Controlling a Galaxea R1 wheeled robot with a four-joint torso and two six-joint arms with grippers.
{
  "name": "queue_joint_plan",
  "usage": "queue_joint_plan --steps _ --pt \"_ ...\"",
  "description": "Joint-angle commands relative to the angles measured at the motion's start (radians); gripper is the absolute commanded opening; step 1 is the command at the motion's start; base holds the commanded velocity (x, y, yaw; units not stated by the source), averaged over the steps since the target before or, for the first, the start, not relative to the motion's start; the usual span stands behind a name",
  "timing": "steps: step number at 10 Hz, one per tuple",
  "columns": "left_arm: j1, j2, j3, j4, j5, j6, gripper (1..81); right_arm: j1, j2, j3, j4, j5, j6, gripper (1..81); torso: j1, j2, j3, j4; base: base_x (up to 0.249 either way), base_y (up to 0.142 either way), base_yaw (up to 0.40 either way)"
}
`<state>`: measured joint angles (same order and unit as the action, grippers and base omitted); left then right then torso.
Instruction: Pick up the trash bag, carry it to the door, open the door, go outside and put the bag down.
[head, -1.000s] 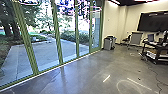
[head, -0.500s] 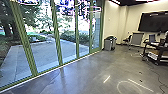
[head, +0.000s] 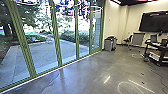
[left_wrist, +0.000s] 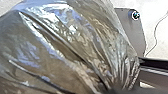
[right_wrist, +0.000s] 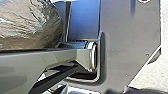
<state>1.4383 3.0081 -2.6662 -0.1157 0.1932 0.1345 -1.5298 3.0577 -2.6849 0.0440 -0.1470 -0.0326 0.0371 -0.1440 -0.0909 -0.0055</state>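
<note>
Left wrist view | left gripper (left_wrist: 120, 87): holding 1 trash bag (left_wrist: 62, 47) (folds bunched at gripper) | right gripper: can't tell

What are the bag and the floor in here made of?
The trash bag looks like thin, glossy plastic film, slightly see-through: it creases into sharp folds and throws bright highlights. The floor seems to be smooth polished concrete, grey with a soft sheen that mirrors the window light, though a coated surface could look much the same.
</note>
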Motion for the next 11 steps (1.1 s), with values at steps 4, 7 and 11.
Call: queue_joint_plan --steps 4,7,11 --pt "-0.065 -0.001 0.005 -0.002 0.052 0.01 1.0 0.052 0.014 0.013 -0.004 -0.063 -0.007 81.1 0.001 0.0 0.0 0.0 0.153 -0.075 0.0" --pt "-0.064 -0.003 0.005 -0.002 0.052 0.01 1.0 0.05 0.015 0.013 -0.004 -0.063 -0.007 81.1 0.0 0.0 0.0 0.0 0.153 -0.072 0.0" --pt "-0.065 -0.001 0.005 -0.002 0.052 0.01 1.0 0.052 0.017 0.013 -0.006 -0.063 -0.007 81.1 0.0 0.0 0.0 0.0 0.153 0.0 0.0"
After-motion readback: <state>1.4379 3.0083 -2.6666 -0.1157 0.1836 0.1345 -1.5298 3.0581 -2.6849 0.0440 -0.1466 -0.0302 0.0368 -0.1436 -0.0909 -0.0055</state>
